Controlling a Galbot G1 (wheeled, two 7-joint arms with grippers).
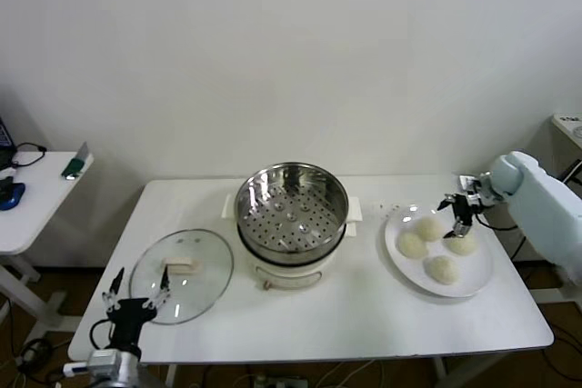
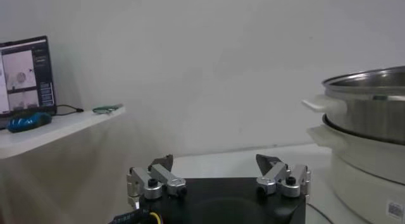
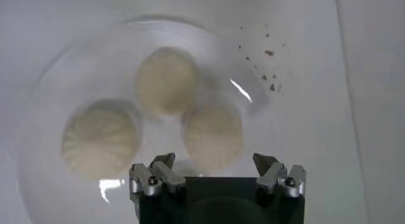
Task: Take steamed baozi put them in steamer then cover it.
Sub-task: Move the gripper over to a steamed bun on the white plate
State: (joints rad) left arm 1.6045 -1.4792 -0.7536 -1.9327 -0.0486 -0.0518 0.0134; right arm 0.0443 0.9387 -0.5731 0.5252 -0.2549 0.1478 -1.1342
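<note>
Over at the right of the frame, right gripper [image 1: 457, 216] hovers above the plate [image 1: 475, 281] of baozi [image 1: 442, 268], fingers apart; left gripper [image 1: 136, 295] sits lower left by the cover [image 1: 195, 284], fingers apart too.

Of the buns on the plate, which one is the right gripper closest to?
The small round cream-white bun at the flat white plate's back, next to the wall; the right gripper hovers open right above it, while the other three sit further away.

cover [image 1: 181, 275] left | steamer [image 1: 292, 214] centre | baozi [image 1: 440, 243] right (on plate [image 1: 476, 281])
</note>
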